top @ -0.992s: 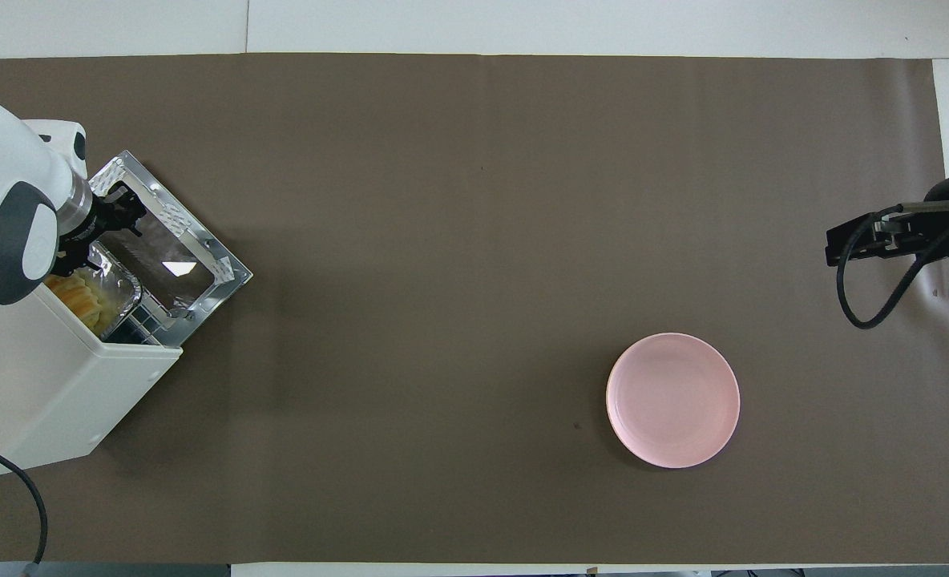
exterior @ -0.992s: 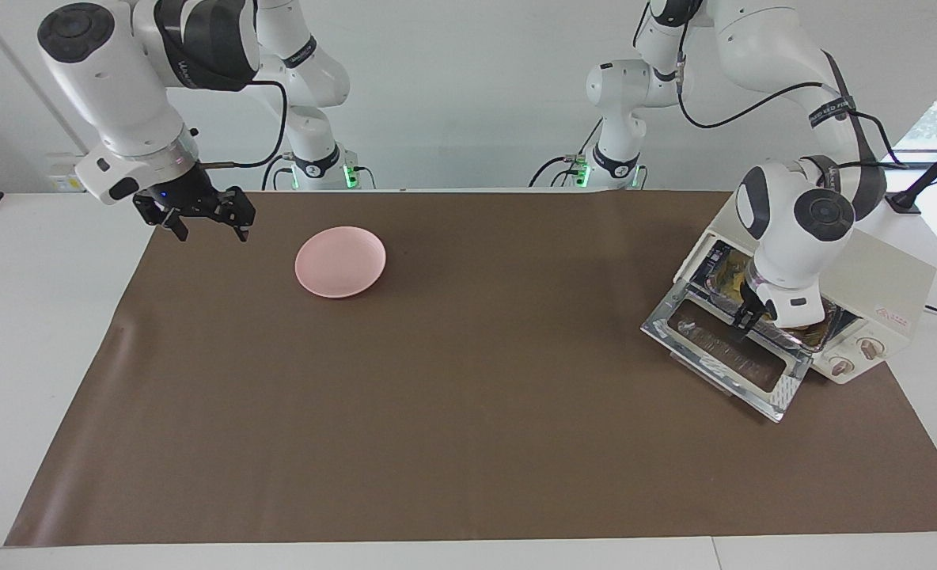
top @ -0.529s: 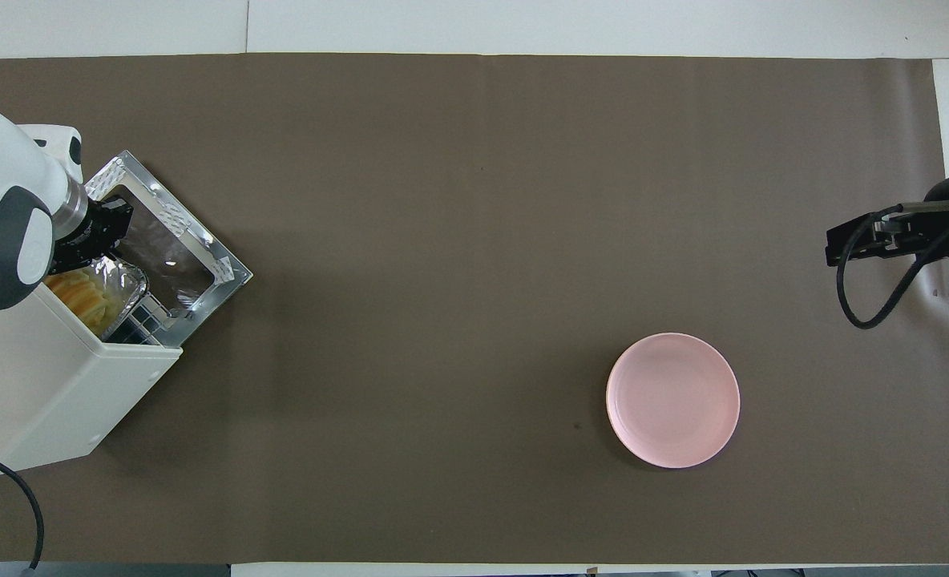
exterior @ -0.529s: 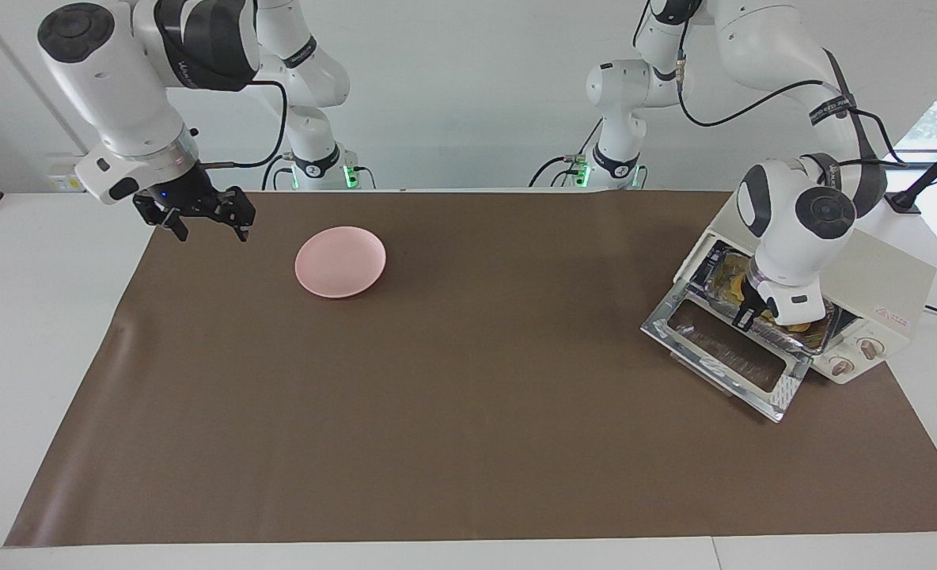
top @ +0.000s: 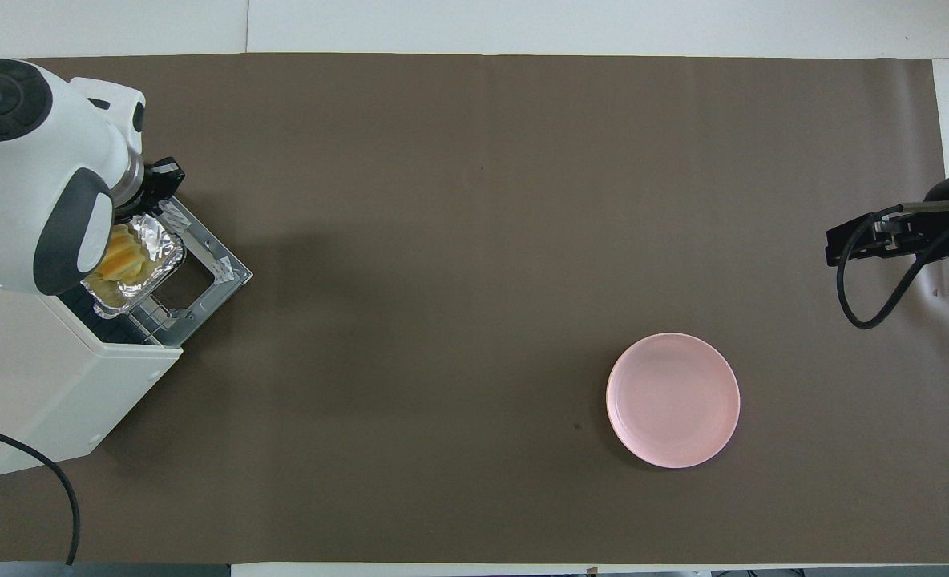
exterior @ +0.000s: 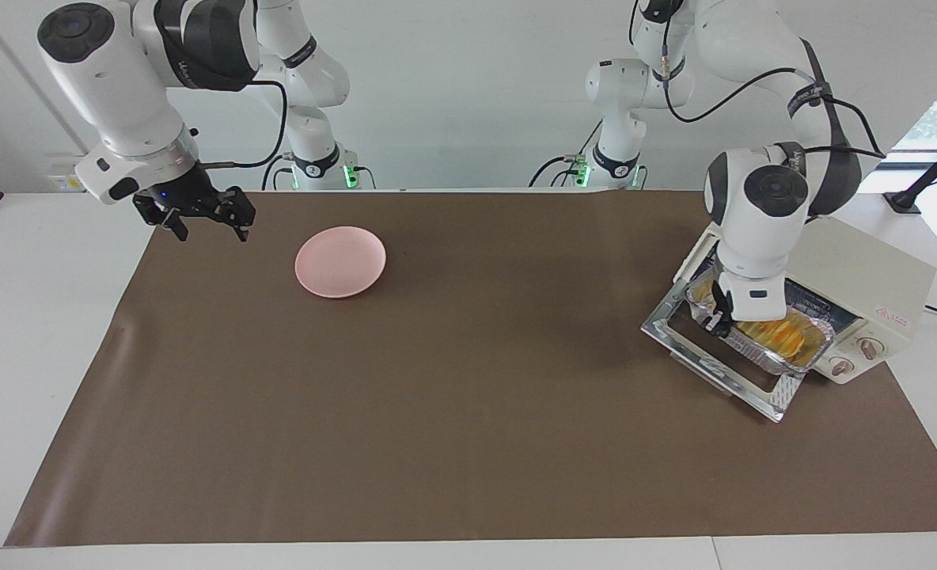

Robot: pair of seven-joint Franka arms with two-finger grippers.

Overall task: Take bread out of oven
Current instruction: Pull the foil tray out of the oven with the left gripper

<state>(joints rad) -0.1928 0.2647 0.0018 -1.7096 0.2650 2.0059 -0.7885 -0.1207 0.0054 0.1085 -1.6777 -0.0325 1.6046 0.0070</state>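
The cream-white oven (exterior: 872,273) (top: 34,377) stands at the left arm's end of the table with its glass door (exterior: 763,396) (top: 220,268) folded down flat. A crinkled foil tray (exterior: 753,356) (top: 163,247) sits drawn out over the door. In it lies the golden, ridged bread (exterior: 781,331) (top: 126,256). My left gripper (exterior: 718,324) (top: 152,210) is shut on the tray's rim at the end away from the oven. My right gripper (exterior: 209,233) (top: 831,250) waits open in the air at the right arm's end, holding nothing.
A pink round plate (exterior: 340,261) (top: 672,400) lies on the brown mat (exterior: 468,412) toward the right arm's end, beside the right gripper. The oven's two knobs (exterior: 855,356) face away from the robots. A black cable (top: 42,489) trails from the oven.
The left gripper shut on the foil tray's rim and pulled the tray with the bread out of the oven over the open door. The right arm stayed still.
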